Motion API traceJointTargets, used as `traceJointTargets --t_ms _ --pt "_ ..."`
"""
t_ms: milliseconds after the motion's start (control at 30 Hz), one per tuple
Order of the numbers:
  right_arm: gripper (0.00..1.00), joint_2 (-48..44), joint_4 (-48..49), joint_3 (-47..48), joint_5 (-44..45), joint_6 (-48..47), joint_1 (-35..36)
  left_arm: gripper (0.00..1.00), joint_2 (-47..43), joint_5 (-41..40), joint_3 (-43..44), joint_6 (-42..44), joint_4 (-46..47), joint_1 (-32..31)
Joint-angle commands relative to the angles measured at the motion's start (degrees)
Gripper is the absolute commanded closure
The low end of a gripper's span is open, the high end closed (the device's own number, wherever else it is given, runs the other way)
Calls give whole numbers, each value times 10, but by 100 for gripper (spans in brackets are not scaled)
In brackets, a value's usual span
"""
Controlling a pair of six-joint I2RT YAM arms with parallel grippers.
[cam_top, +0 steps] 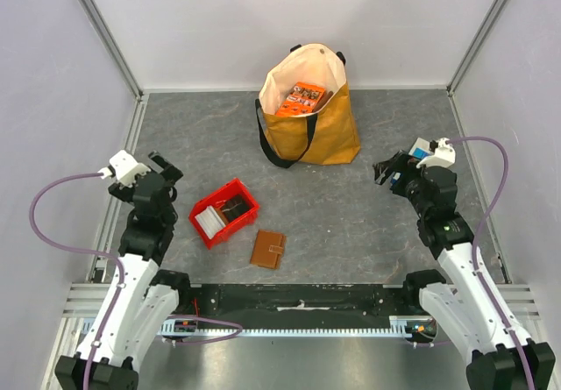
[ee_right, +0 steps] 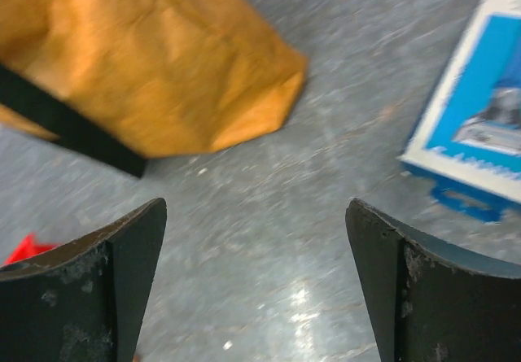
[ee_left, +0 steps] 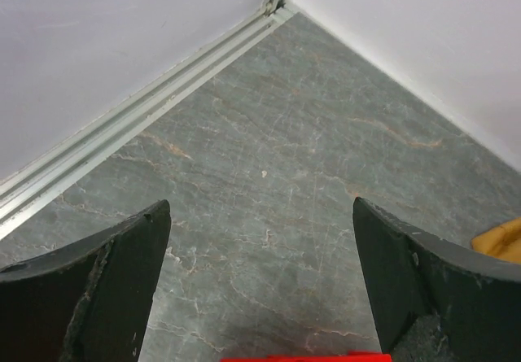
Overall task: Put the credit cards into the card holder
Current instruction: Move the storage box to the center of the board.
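Observation:
The credit cards [cam_top: 210,222] lie in a red bin [cam_top: 240,192] left of centre: a white one at the front and a dark one [cam_top: 233,208] behind it. Just right of the bin's near corner, the brown card holder [cam_top: 268,249] lies shut and flat on the table. My left gripper [cam_top: 168,180] hangs open to the left of the bin. In the left wrist view my left gripper [ee_left: 260,207] has bare table and a strip of the red bin between its fingers. My right gripper [cam_top: 386,173] is open at the far right. In its own view my right gripper [ee_right: 255,205] holds nothing.
A yellow tote bag [cam_top: 316,123] with black handles stands at the back centre, an orange packet [cam_top: 301,98] inside; the bag [ee_right: 155,61] fills the right wrist view's upper left. A blue-and-white box [ee_right: 480,126] lies by the right gripper. White walls and rails enclose the table.

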Motion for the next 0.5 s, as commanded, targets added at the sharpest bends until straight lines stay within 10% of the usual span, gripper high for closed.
traceJointTargets --t_ms 0,100,467 --pt "2 -34 -16 15 -177 54 1 2 -32 63 67 19 -61 0" --pt "2 -21 -59 43 -241 37 1 2 -54 217 81 60 -41 0" --pt "2 39 -216 150 -167 -49 109 1 -59 312 149 -74 -246 0"
